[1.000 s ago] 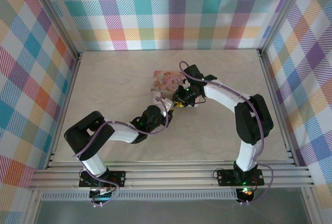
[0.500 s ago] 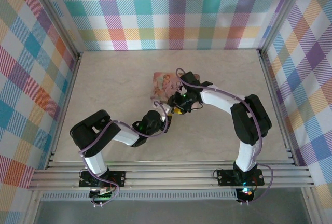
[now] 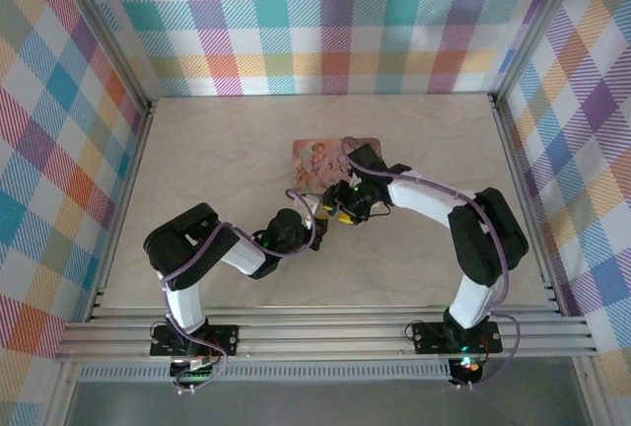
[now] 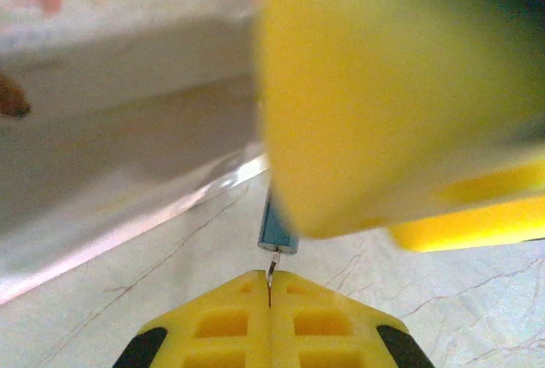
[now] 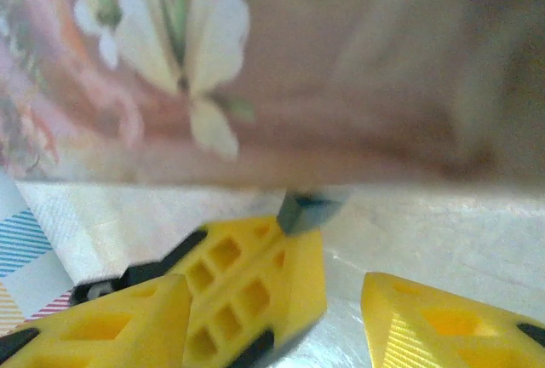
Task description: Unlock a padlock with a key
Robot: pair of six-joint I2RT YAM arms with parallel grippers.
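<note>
Arms bend inward beside the pink tin (image 3: pixel 314 158); left tool (image 4: pixel 269 287) pinches the key (image 4: pixel 272 264) against the padlock (image 4: pixel 277 232), right tool (image 3: pixel 342 211) stands parted, gripping nothing.

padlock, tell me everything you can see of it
The padlock is tiny, with a plain blue body that stands roughly upright at the foot of the pink tin. Its shackle is hidden, and its finish is too blurred to judge. The thin key meets its lower end, pinched in the shut left end effector.
</note>
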